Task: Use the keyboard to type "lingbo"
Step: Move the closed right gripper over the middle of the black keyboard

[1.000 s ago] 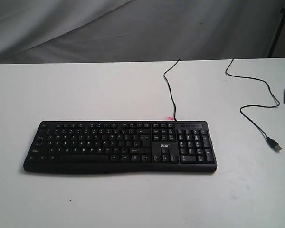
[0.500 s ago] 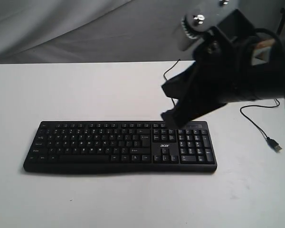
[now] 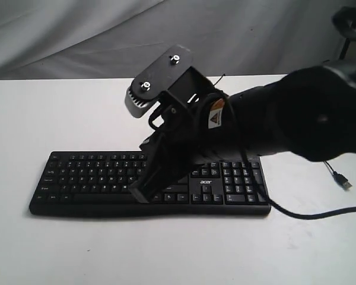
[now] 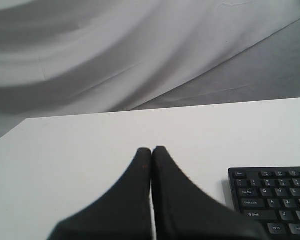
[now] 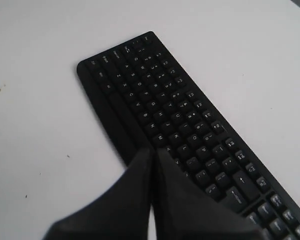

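The black keyboard point(image 3: 89, 178) lies flat on the white table point(image 3: 77, 113), its acer logo just showing under my arm. My right gripper point(image 3: 139, 195) reaches across it from the right, shut and empty, tips high above the keys. In the right wrist view the shut fingertips point(image 5: 154, 150) hang over the near rows of the keyboard point(image 5: 155, 95); they touch no key. My left gripper point(image 4: 151, 149) is shut, holds nothing, and stands over bare table, left of the keyboard's corner point(image 4: 272, 200). The exterior view does not show it.
A loose USB plug point(image 3: 345, 181) lies on the table at the right. The keyboard's thin cable point(image 3: 219, 78) runs toward the back edge, mostly hidden by my right arm. A grey cloth backdrop point(image 3: 77, 35) hangs behind the table.
A second ago only a bit of my right gripper showed, at the right edge. My right arm came in from the upper right and has swung down and leftward, so its shut gripper now sits high over the keyboard's middle.
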{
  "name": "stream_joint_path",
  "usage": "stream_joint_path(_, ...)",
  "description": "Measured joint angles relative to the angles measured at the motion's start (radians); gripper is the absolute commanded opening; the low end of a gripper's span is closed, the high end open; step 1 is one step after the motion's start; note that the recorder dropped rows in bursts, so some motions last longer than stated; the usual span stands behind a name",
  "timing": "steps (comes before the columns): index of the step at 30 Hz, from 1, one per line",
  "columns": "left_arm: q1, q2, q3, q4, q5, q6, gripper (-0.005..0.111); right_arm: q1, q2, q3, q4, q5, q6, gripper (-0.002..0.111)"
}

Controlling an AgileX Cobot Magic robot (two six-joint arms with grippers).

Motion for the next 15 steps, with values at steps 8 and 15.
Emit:
stream_joint_path(8, 0.0, 0.0, 0.0, 0.0, 0.0, 0.0, 0.001, 0.009, 0.127, 0.0, 0.006, -0.091, 0.002, 0.0)
stream_joint_path(15, 0.0, 0.0, 0.0, 0.0, 0.0, 0.0, 0.001, 0.009, 0.269, 0.0, 0.003, -0.284, -0.025, 0.0)
